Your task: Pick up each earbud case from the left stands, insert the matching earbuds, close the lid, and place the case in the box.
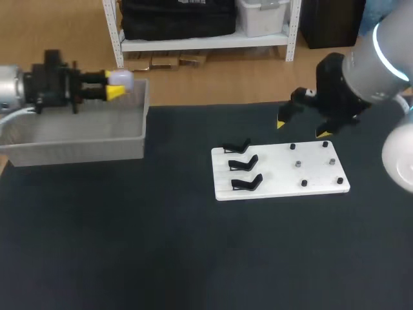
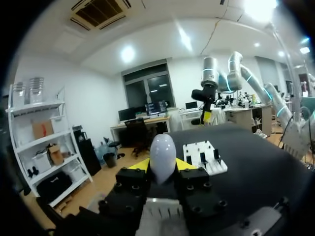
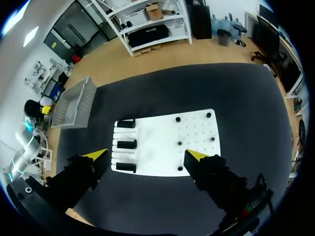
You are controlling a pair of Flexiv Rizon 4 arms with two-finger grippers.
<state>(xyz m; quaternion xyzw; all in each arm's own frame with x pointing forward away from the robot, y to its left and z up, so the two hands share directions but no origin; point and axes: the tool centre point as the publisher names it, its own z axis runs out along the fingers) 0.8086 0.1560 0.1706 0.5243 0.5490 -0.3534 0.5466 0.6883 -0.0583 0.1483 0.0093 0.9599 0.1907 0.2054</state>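
A white, closed earbud case (image 1: pixel 120 79) is held between the yellow tips of my left gripper (image 1: pixel 116 85), at the far right corner of the grey box (image 1: pixel 77 137). In the left wrist view the case (image 2: pixel 163 156) stands upright in that gripper (image 2: pixel 163 166). My right gripper (image 1: pixel 303 128) hangs open over the back edge of the white board (image 1: pixel 284 173), holding nothing. From the right wrist view its spread fingers (image 3: pixel 146 155) frame the board (image 3: pixel 167 142) below. Three black stands (image 1: pixel 244 165) on the board's left side are bare.
Several small dark pegs (image 1: pixel 299 164) stick up from the board's right half. The box (image 3: pixel 74 103) sits at the table's far left corner. Black tabletop (image 1: pixel 129 245) stretches across the front.
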